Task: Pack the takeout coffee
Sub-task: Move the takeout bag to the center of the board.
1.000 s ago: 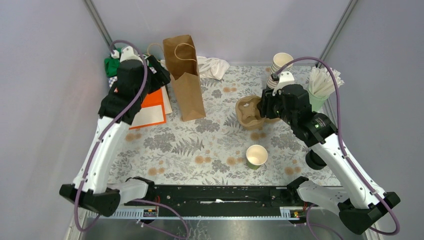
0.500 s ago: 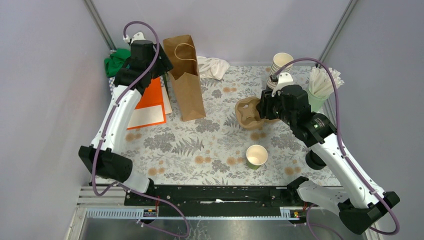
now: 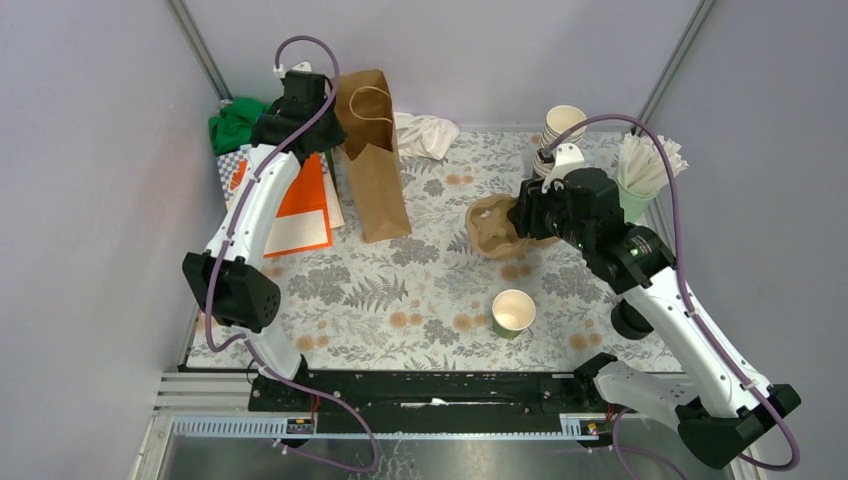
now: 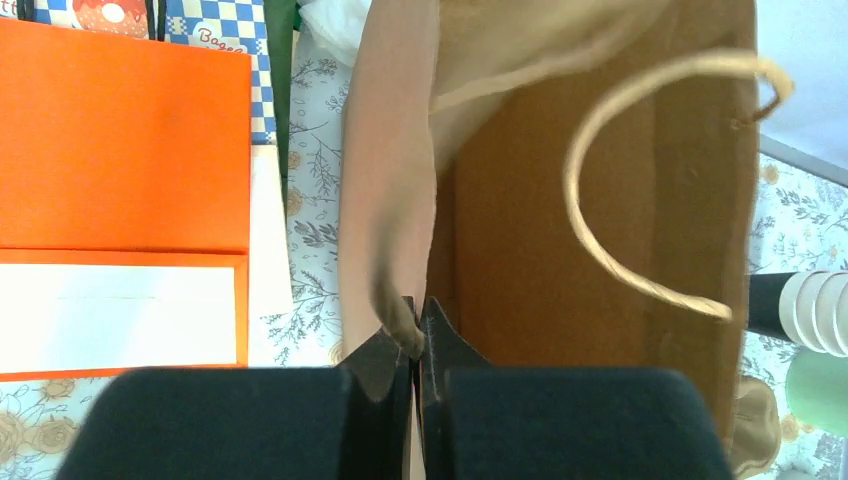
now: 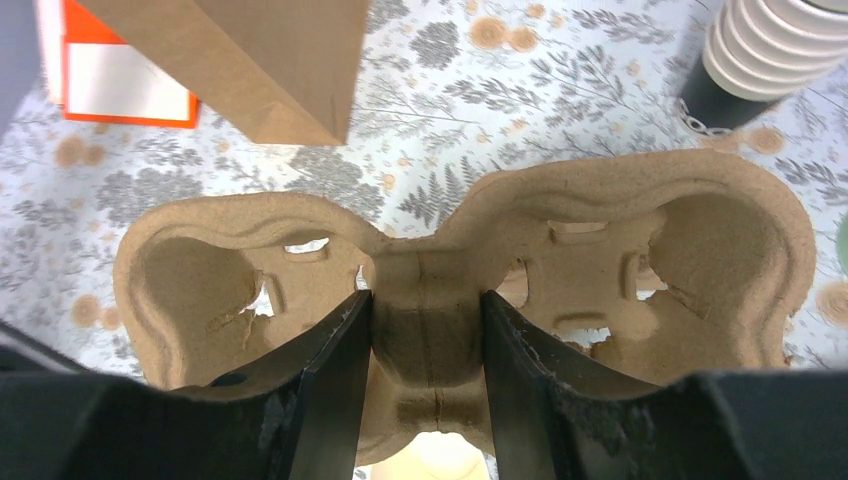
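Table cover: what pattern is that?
Table cover: grey ferns, tan flowers on white; top external view.

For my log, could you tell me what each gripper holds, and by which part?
The left gripper pinches the brown paper bag by a wall at its mouth; the right gripper clamps the pulp cup carrier by its central bridge.
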`<action>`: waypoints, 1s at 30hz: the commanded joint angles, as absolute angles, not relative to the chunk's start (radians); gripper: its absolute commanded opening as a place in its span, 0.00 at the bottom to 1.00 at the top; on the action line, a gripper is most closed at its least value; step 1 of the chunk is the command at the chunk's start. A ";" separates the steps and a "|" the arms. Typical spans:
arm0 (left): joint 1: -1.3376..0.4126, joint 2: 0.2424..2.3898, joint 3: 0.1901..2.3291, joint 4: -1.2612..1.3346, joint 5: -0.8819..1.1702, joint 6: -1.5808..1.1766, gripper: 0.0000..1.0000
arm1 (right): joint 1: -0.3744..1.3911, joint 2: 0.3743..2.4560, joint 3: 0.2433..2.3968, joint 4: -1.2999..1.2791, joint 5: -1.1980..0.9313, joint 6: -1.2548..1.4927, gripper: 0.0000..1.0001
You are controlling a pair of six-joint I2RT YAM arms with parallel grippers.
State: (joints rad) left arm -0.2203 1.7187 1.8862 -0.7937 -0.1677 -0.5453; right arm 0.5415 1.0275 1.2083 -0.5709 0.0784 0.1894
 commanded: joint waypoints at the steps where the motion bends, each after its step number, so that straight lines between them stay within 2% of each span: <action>1: -0.221 1.705 1.967 -0.837 -0.137 -0.457 0.00 | 0.546 1.023 1.297 -0.530 -0.062 0.193 0.49; 11: -0.323 1.538 1.921 -0.942 -0.118 -0.321 0.00 | 0.546 1.125 1.489 -0.529 -0.329 0.227 0.49; 17: -0.380 1.430 1.815 -0.942 -0.006 -0.312 0.00 | 0.545 1.196 1.616 -0.484 -0.489 0.271 0.49; 24: -0.475 1.395 1.758 -0.942 0.096 -0.277 0.00 | 0.546 1.271 1.743 -0.425 -0.609 0.343 0.50; 30: -0.540 1.408 1.737 -0.942 0.099 -0.257 0.00 | 0.546 1.332 1.820 -0.425 -0.672 0.377 0.50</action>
